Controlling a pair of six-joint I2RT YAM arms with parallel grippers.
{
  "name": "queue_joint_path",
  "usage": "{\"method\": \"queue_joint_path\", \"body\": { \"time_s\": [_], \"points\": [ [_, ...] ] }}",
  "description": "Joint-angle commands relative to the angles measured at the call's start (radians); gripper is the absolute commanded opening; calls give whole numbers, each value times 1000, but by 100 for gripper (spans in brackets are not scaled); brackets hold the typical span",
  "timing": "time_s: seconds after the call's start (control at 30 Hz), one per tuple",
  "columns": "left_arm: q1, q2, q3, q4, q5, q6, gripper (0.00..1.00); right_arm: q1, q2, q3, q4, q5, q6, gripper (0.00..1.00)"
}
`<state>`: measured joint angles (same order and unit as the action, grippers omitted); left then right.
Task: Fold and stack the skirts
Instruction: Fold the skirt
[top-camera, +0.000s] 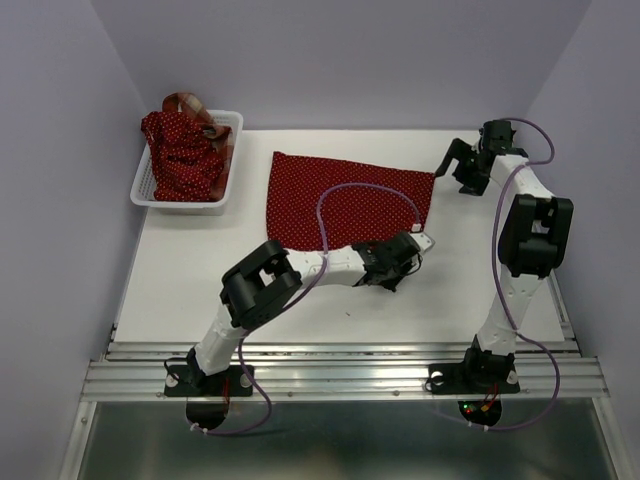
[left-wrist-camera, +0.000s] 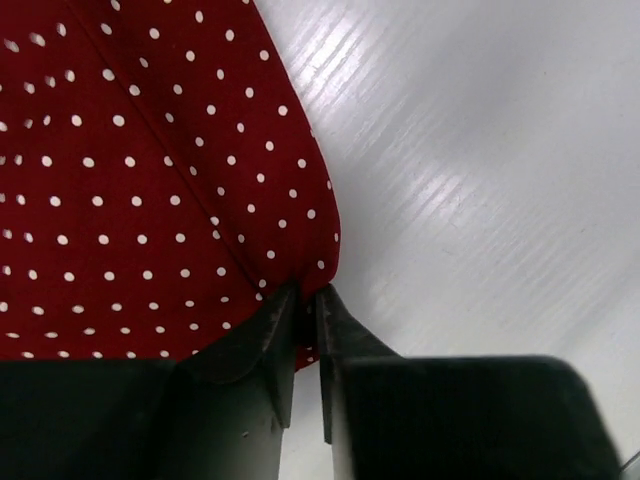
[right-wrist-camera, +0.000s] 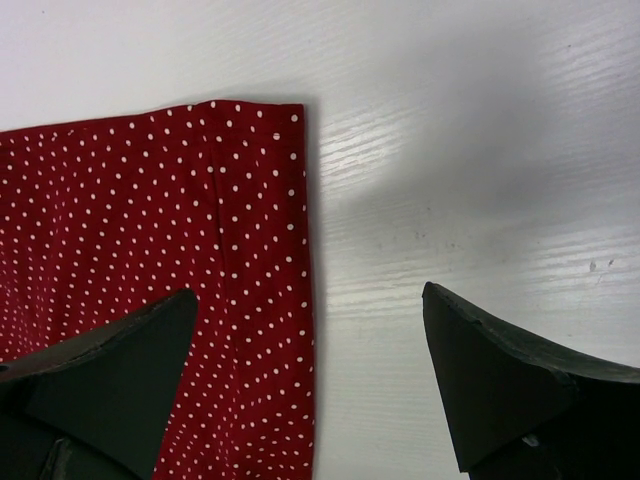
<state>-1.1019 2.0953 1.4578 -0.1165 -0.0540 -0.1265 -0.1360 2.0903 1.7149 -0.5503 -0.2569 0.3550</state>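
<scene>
One polka-dot skirt (top-camera: 345, 200) lies flat on the table (top-camera: 200, 280). The left fingers (left-wrist-camera: 262, 338) pinch its near right corner. The right fingers (right-wrist-camera: 500, 370) hang spread over its far right corner (contact unclear). Well apart, the far-left basket (top-camera: 178, 206) holds another dotted skirt (top-camera: 185, 155) and a plaid skirt (top-camera: 186, 101).

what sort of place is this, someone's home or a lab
Most likely a robotics lab cell, not a home: two black-and-white robot arms bolted to a metal rail at a white table, lilac walls boxing it in, and a dark red polka-dot cloth skirt spread beside a white plastic lattice basket.
</scene>
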Motion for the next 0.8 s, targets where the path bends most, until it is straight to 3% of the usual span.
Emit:
{"method": "queue_joint_path", "body": {
  "time_s": [0.0,0.27,0.5,0.6,0.7,0.77],
  "points": [
    [-41,42,30,-64,-75,1,0,3,25,58,18,-22,-11,100],
    [-49,-17,3,-58,-49,-73,0,3,60,66,16,33,-53,100],
    [-49,-49,-25,-14,9,-131,0,3,111,75,29,-57,-65,99],
    [-47,-50,-30,-14,3,-140,0,3,131,81,42,-88,-68,95],
    [-47,-58,-39,-12,8,-148,0,3,160,91,44,-129,-62,81],
    [-47,-60,-39,-12,13,-151,0,3,171,83,56,-142,-54,78]
  ]
}}
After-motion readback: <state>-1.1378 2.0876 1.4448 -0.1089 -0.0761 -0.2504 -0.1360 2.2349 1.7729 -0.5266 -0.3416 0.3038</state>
